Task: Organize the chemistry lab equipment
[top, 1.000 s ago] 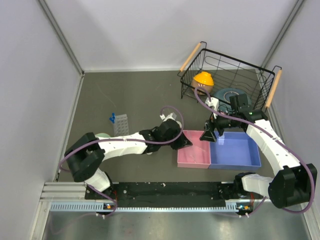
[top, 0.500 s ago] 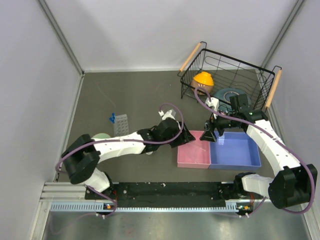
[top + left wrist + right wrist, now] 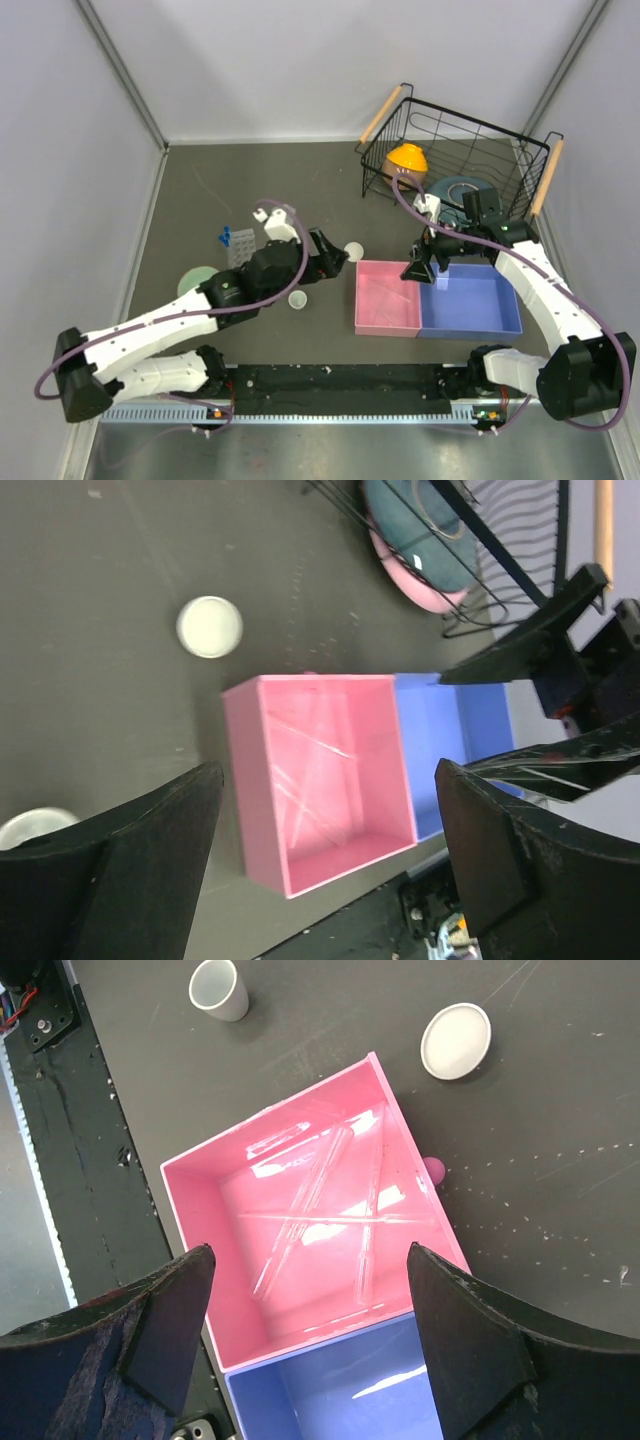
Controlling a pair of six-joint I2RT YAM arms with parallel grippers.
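Note:
Several thin clear pipettes point(image 3: 318, 1203) lie crossed inside the pink bin point(image 3: 372, 318), also seen in the left wrist view as pipettes point(image 3: 312, 752). My left gripper point(image 3: 331, 256) hangs open and empty left of that bin. My right gripper point(image 3: 424, 268) hovers open and empty over the seam between the pink bin and the blue bin point(image 3: 497, 320). One round white dish point(image 3: 354, 251) rests on the table by the left fingers, and a small white cup point(image 3: 297, 300) sits nearer. The clear tube rack point(image 3: 241, 248) with blue-capped tubes point(image 3: 225, 238) stands further left.
A black wire basket point(image 3: 530, 160) at the back right holds an orange bowl point(image 3: 406, 160) and a teal plate point(image 3: 456, 189). A pale green bowl point(image 3: 194, 281) lies under the left arm. A small pink object point(image 3: 433, 1169) sits against the pink bin's outer wall.
My left gripper has opened from shut and pulled back left, off the pink bin, uncovering the white dish and the white cup. The right arm has stayed in place.

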